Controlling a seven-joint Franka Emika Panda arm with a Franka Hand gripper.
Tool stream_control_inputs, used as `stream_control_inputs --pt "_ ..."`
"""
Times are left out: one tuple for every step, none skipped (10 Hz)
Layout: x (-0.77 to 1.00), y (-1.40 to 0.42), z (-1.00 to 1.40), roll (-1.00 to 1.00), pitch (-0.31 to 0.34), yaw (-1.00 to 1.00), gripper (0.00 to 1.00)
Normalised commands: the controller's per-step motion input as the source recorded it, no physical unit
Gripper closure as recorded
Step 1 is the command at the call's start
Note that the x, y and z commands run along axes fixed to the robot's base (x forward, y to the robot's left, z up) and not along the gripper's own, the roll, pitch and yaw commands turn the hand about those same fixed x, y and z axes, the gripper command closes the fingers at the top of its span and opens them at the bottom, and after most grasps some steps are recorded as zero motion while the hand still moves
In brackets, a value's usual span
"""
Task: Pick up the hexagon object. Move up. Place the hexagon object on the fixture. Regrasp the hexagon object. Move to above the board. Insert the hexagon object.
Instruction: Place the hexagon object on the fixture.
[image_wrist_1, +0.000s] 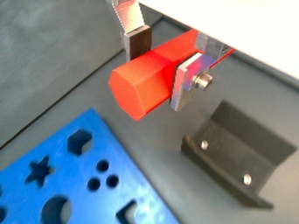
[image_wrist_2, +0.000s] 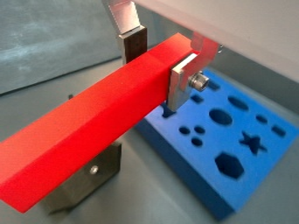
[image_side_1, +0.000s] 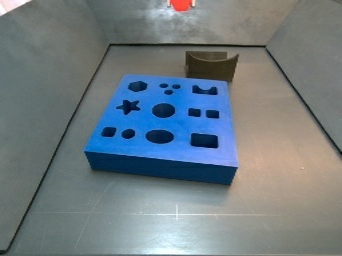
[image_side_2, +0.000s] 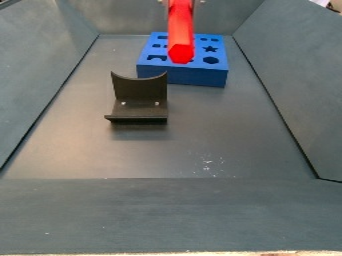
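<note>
Gripper (image_wrist_1: 162, 59) clamped on the red peg (image_wrist_1: 152, 77), silver fingers (image_wrist_1: 187, 80) pinching its flat sides near one end; the long rest sticks out free in a wrist view (image_wrist_2: 93, 131). Peg held high in the air, above fixture (image_side_2: 138, 98) and board (image_side_1: 167, 125), touching neither. Looks rigid, light, smooth plastic, likely slippery. The off-centre hold could let it pivot; gripping the flat faces nearer the middle seems safer.

My hand (image_wrist_1: 163, 61) holds the red peg (image_wrist_1: 152, 74) high above the floor; only the fixture (image_side_2: 136, 98) and board (image_side_1: 167, 125) obstruct below.
</note>
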Motion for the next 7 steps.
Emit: stream_control_inputs --pt "1.00 0.00 -0.07 -1.00 0.054 -0.01 1.00" --pt "1.00 0.01 -0.06 -1.00 0.064 -0.01 1.00" --pt "1.00 0.02 -0.05 -1.00 0.075 -0.02 1.00" --pt "1.00 0.03 -0.05 -1.00 0.081 -0.03 1.00" --pt "0.90 0.04 -0.04 -1.00 0.096 -0.05 1.00" --pt "0.85 0.04 -0.03 -1.00 0.102 -0.05 1.00" --pt "0.75 0.04 -0.03 -1.00 0.116 -0.07 1.00"
